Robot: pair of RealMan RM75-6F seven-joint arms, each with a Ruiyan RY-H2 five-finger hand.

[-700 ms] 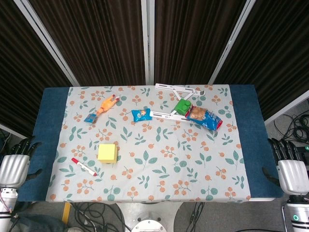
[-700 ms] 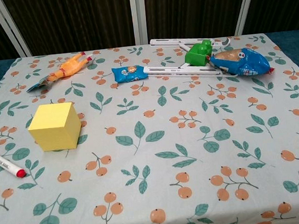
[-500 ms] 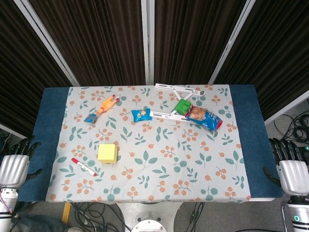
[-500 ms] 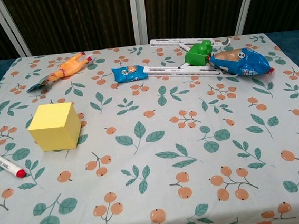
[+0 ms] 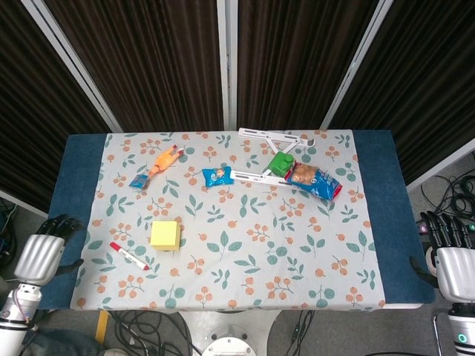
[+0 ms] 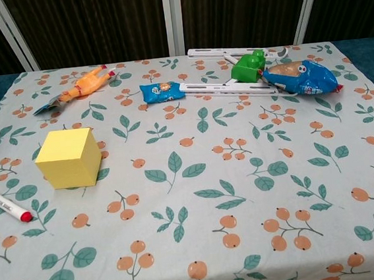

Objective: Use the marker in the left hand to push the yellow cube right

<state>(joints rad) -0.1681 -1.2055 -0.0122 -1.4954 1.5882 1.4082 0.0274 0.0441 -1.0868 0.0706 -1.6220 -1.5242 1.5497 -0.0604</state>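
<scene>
A yellow cube (image 5: 165, 234) sits near the tabletop's left front corner, on a leaf-patterned cloth (image 5: 245, 222). A red-capped marker (image 5: 128, 255) lies on the cloth just beside the cube, toward the left edge, untouched. The left hand (image 5: 42, 254) hovers off the left edge, the right hand (image 5: 450, 261) off the right; both hold nothing, fingers apart.

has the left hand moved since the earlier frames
Yes. In the head view the left hand has shifted right, toward the blue table edge, nearer the red marker. It holds nothing, and the marker lies untouched beside the yellow cube.
</scene>
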